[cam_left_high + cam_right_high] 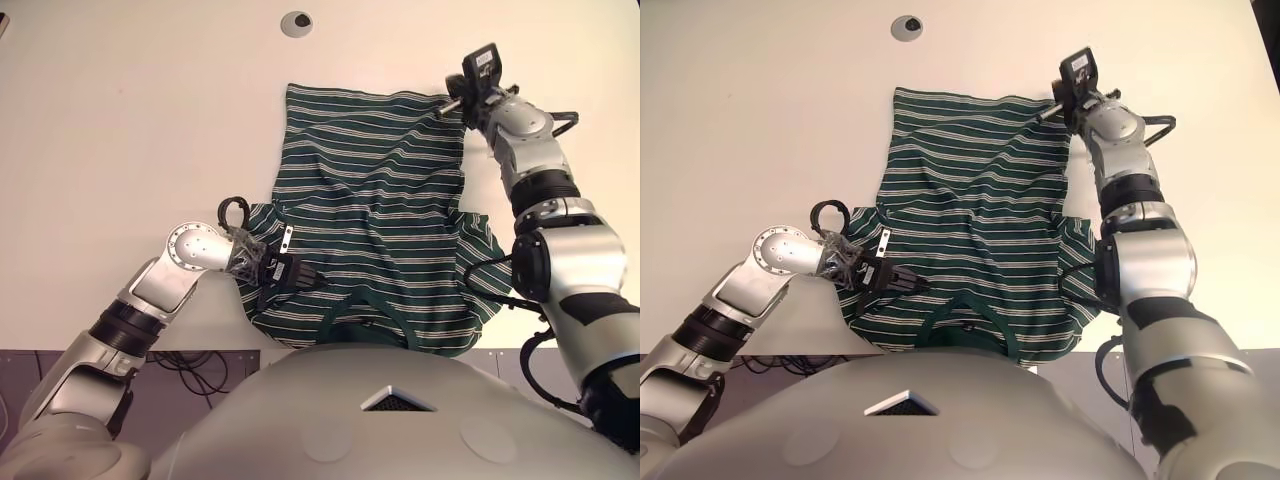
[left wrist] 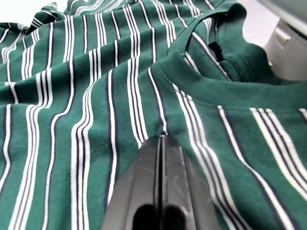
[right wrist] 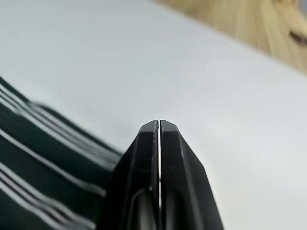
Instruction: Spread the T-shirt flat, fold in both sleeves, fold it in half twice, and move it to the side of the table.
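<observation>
On the table (image 1: 130,120), left end effector (image 2: 160,139) and right end effector (image 3: 159,123) look closed; any pinched T-shirt (image 1: 380,200) cloth is hidden.

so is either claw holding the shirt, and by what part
Nothing visibly held. Both are shut: the left claw touches the T-shirt beside the collar, the right claw sits at its far hem corner, no cloth seen pinched.

Green white-striped T-shirt (image 1: 370,230) spread on table, collar nearest robot, wrinkled.

Wrinkled green striped T-shirt (image 2: 86,105), left end effector (image 2: 161,138) closed on fabric, just beside the collar (image 2: 230,91)
</observation>
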Controlling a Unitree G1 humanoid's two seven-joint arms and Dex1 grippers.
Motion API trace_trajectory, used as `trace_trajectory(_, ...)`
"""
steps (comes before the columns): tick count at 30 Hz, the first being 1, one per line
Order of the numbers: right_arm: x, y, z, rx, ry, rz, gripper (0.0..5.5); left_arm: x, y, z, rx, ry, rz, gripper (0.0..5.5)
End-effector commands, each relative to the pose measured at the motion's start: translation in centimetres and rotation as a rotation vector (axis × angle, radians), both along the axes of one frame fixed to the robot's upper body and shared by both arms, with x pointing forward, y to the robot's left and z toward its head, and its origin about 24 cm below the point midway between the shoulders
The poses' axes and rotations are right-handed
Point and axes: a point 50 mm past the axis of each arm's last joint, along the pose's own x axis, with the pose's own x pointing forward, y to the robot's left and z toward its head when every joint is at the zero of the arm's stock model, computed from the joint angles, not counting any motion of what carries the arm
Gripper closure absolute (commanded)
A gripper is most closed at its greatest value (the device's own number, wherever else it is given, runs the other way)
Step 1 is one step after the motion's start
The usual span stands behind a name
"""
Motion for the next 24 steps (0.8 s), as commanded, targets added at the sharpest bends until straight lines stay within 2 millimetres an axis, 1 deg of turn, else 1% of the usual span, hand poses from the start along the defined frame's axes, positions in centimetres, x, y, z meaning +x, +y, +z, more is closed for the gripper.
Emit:
trace_trajectory(1, -0.6, 2.8, 4.1, 0.147, -0.229, 0.188, 5.47, -0.9, 1.6, -0.4, 0.062, 0.120, 0.045, 5.50)
trace_trajectory(2, -1.2, 3.5, 4.6, 0.154, -0.254, 0.239, 5.47, -0.1, 1.3, 0.4, 0.013, 0.079, 0.089, 5.50)
trace_trajectory(4, -2.9, 4.4, 4.9, 0.140, -0.271, 0.312, 5.47, 2.6, 0.7, 2.5, -0.122, -0.010, 0.241, 5.50)
trace_trajectory(5, -3.8, 4.4, 4.7, 0.119, -0.259, 0.322, 5.47, 4.0, 0.5, 3.7, -0.188, -0.042, 0.317, 5.50)
trace_trajectory(6, -4.4, 4.2, 4.3, 0.094, -0.242, 0.318, 5.47, 4.9, 0.4, 4.5, -0.233, -0.067, 0.365, 5.50)
trace_trajectory(7, -5.0, 3.9, 3.9, 0.059, -0.220, 0.309, 5.47, 5.5, 0.3, 5.1, -0.260, -0.080, 0.397, 5.50)
trace_trajectory(8, -5.7, 3.3, 3.1, 0.006, -0.173, 0.306, 5.47, 6.1, 0.2, 5.8, -0.281, -0.100, 0.426, 5.50)
trace_trajectory(10, -7.0, 2.5, 1.6, -0.062, -0.084, 0.305, 5.47, 7.0, 0.1, 6.3, -0.267, -0.106, 0.478, 5.50)
trace_trajectory(12, -8.8, 1.3, 0.2, -0.108, 0.003, 0.295, 5.47, 8.2, -0.2, 6.2, -0.198, -0.130, 0.532, 5.50)
trace_trajectory(15, -10.9, 0.2, -0.7, -0.164, 0.081, 0.288, 5.47, 10.3, 0.0, 6.7, -0.157, -0.129, 0.617, 5.50)
trace_trajectory(17, -11.6, 0.2, -1.1, -0.183, 0.121, 0.300, 5.47, 10.1, 0.3, 6.5, -0.124, -0.102, 0.559, 5.50)
trace_trajectory(19, -12.0, 0.4, -1.3, -0.177, 0.151, 0.323, 5.47, 9.0, 0.8, 5.9, -0.081, -0.081, 0.467, 5.50)
trace_trajectory(21, -12.8, 0.8, -0.7, -0.093, 0.167, 0.367, 5.47, 7.8, 1.1, 5.1, -0.018, -0.078, 0.352, 5.50)
trace_trajectory(23, -13.5, 1.1, 0.2, -0.018, 0.167, 0.410, 5.47, 7.5, 1.3, 4.6, 0.016, -0.102, 0.316, 5.50)
trace_trajectory(24, -13.6, 1.1, 0.7, 0.004, 0.162, 0.417, 5.50, 7.3, 1.3, 4.5, 0.023, -0.101, 0.302, 5.35)
